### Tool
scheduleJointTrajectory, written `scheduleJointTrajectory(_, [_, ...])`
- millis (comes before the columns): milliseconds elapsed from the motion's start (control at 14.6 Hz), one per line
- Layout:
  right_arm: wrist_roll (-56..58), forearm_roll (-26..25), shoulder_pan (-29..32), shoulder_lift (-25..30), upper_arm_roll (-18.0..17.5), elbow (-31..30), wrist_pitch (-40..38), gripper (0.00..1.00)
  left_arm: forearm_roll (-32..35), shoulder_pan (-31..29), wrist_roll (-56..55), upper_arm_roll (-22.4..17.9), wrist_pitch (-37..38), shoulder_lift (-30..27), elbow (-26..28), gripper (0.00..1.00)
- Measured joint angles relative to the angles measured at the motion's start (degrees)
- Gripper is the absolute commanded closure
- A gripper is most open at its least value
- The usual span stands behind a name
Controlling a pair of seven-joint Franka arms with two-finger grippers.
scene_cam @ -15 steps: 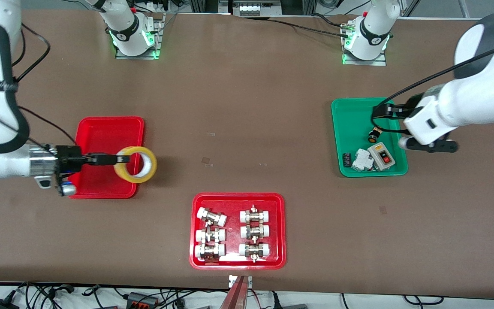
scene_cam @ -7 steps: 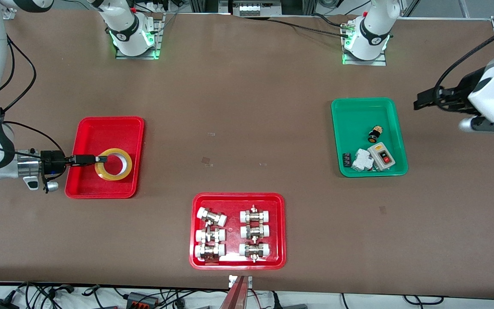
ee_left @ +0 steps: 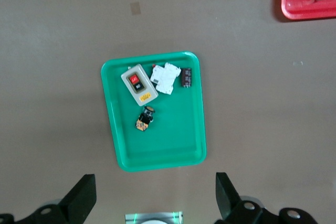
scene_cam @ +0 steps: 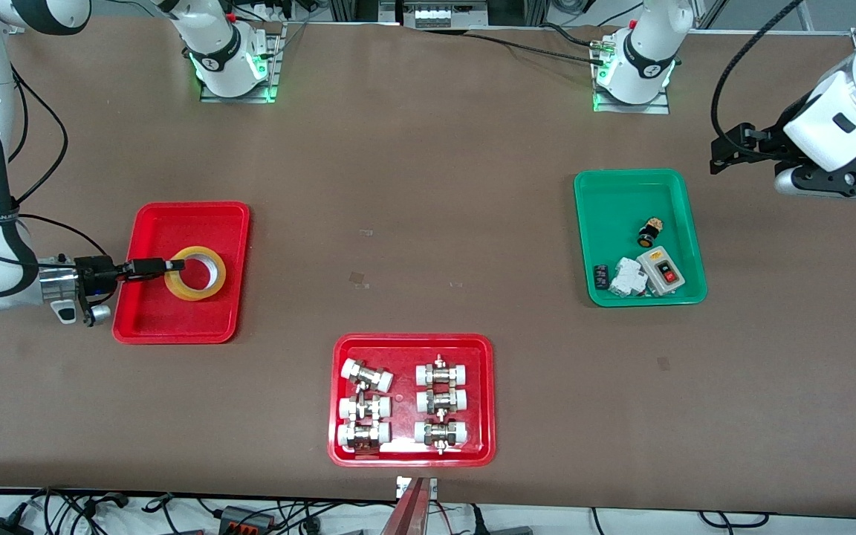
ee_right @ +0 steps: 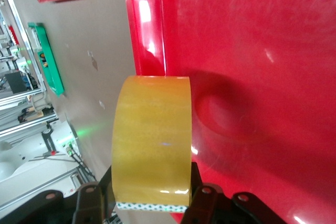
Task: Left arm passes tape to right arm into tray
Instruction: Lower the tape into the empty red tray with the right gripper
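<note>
The yellow tape (scene_cam: 195, 273) is a roll with a white core, hole facing up, low inside the plain red tray (scene_cam: 190, 219) toward the right arm's end of the table. My right gripper (scene_cam: 172, 265) reaches in over the tray's edge and is shut on the tape's rim. In the right wrist view the tape (ee_right: 152, 140) fills the space between the fingers of the right gripper (ee_right: 148, 196), with the tray (ee_right: 252, 51) floor just under it. My left gripper (scene_cam: 721, 152) is open and empty, up in the air over bare table beside the green tray (scene_cam: 614, 189); in the left wrist view the left gripper (ee_left: 153, 203) has its fingers wide apart.
The green tray (ee_left: 163, 150) holds a switch box (scene_cam: 660, 270), a white breaker (scene_cam: 627, 278) and a small knob (scene_cam: 648, 233). A red tray (scene_cam: 413, 453) with several metal fittings sits near the front edge, mid-table. The arm bases stand along the table's back edge.
My right gripper has brought the tape back and down into the plain red tray. My left arm has lifted off the green tray and swung away toward its end of the table.
</note>
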State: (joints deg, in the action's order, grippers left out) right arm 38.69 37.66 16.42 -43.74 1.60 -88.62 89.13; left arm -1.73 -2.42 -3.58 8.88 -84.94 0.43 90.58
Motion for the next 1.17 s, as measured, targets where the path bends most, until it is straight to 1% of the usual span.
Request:
scheduleJointTrajectory(275, [0.07, -0.14, 0.91, -0.15, 0.0, 0.0, -2.15, 0.72, 1.05, 0.04, 0.31, -0.26, -4.21, -0.5, 2.03, 0.0])
scheduleJointTrajectory(412, [0.18, -0.19, 1.18, -0.21, 0.0, 0.0, -2.15, 0.69, 1.06, 0.04, 0.41, -0.38, -5.55, -0.95, 3.45, 0.0])
scheduleJointTrajectory(481, [0.21, -0.26, 1.22, -0.22, 0.0, 0.0, -2.15, 0.66, 1.06, 0.05, 0.5, -0.4, -5.78, -1.21, 3.91, 0.0])
scheduleJointTrajectory(550, [0.23, -0.3, 1.22, -0.23, 0.0, 0.0, -2.15, 0.4, 1.09, 0.05, 0.86, -0.4, -5.87, -1.43, 4.05, 0.0])
scheduleJointTrajectory(618, [0.23, -0.32, 1.22, -0.26, -0.01, -0.01, -2.15, 0.0, 1.14, 0.05, 1.97, -0.42, -6.01, -1.63, 4.02, 0.0])
scheduleJointTrajectory(1031, [0.31, -0.59, 1.28, -1.69, -0.07, -0.06, -2.11, 0.0, 1.4, 0.14, 4.39, -0.62, -5.97, -2.07, 2.85, 0.0])
scheduleJointTrajectory(1168, [0.43, -2.64, 1.25, -1.94, -0.29, -0.06, -1.54, 0.0, 1.4, 1.07, 4.39, -1.34, -5.59, -2.1, 2.75, 0.0])
